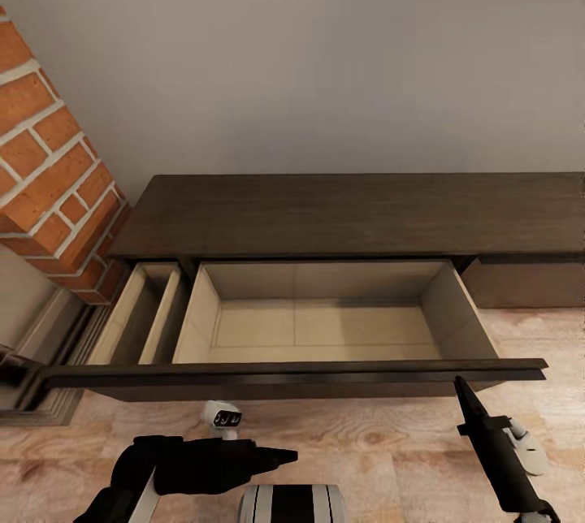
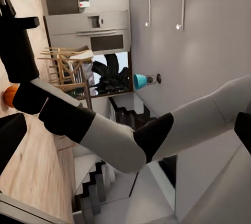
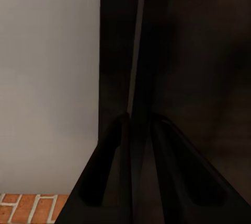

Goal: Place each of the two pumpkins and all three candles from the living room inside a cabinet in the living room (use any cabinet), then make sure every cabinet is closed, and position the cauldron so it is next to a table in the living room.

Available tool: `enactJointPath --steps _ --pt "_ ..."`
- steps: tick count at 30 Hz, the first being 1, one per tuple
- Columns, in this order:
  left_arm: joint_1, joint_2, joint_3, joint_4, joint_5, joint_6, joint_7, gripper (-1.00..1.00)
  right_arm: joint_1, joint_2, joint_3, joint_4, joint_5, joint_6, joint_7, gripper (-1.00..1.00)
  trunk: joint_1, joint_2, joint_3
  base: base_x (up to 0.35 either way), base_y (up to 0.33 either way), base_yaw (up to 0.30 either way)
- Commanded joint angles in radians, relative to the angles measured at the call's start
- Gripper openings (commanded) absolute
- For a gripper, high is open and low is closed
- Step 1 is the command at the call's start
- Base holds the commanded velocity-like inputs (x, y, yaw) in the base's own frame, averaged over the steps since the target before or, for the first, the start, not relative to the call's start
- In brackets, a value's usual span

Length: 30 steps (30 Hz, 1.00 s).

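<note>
Before the robot, the cabinet (image 1: 349,214) drawer gapes bare; right gripper (image 1: 461,386) state unclear.

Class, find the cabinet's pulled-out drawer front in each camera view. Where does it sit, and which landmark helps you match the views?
Head view: the drawer front is the dark band across the lower middle.
Right wrist view: its dark panel runs lengthwise, with its edge at the right gripper.
Left wrist view: the camera faces away, toward wooden chairs and stairs.
Shared landmark: the brick column.

Cabinet's (image 1: 349,214) right end beyond frame edge
</note>
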<state>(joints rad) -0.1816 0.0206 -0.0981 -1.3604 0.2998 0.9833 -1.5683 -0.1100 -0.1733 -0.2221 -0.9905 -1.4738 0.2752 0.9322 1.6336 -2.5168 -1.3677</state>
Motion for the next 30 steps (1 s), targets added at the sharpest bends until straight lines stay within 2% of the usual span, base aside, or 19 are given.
enactJointPath --steps 1,30 --pt "0.000 0.001 -0.002 0.000 0.002 0.011 -0.002 1.00 0.075 0.000 0.038 -0.002 0.000 0.015 0.003 -1.00 -0.001 0.000 -0.001 -0.098 0.000 0.000" --pt "-0.001 -0.001 -0.002 0.000 0.002 0.011 -0.002 1.00 0.075 -0.001 0.038 -0.002 0.000 0.016 0.002 -1.00 -0.001 0.000 -0.001 -0.006 0.000 0.000"
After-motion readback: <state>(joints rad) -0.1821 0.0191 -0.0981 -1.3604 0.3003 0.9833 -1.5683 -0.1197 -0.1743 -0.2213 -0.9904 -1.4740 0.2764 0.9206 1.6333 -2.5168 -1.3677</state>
